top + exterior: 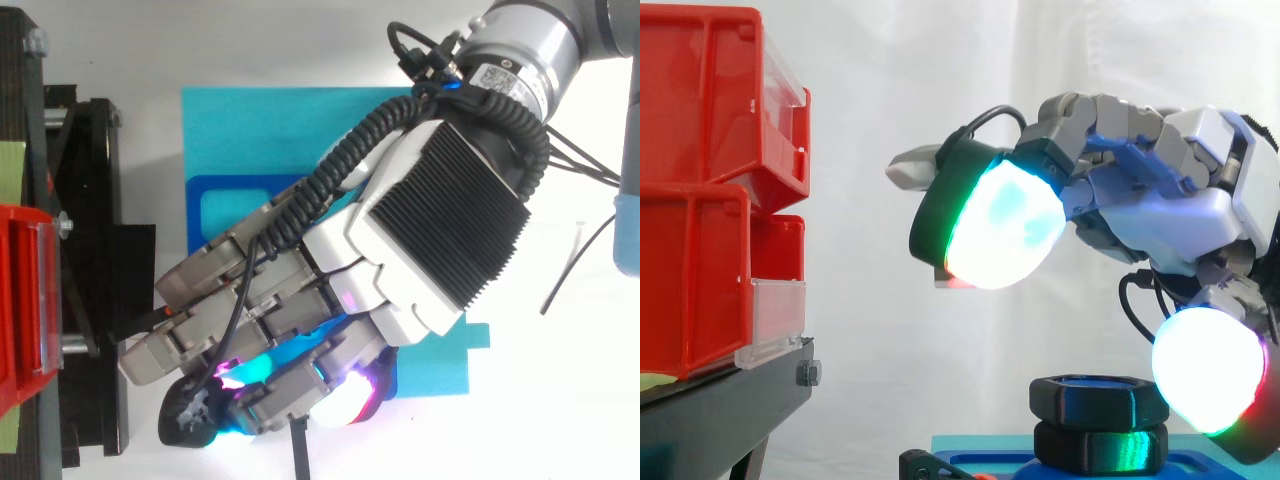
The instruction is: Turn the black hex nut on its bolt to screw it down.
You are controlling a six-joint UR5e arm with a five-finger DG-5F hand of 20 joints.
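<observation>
Black hex nut (1098,398): low in the side view, stacked on a second black hex piece (1100,447). Its top face and left edge are unobstructed.
Blue base (990,464): sits under the stack and lies on a cyan plate (260,130) on the white worktop (560,400).
Hand (1160,200): enters from the right and arches over the nut, spread wide and holding nothing.
Upper pad (1000,225): glows well above the nut and to its left.
Lower pad (1205,370): lines up with the nut's right edge in the side view, but is higher than the nut; whether they touch cannot be told.
Red bins (700,100): stacked on the black stand (720,410) at the left edge.
Open room: a gap of white curtain (860,330) lies between the bin fronts and the upper pad, with free space between the palm and the nut's top.
</observation>
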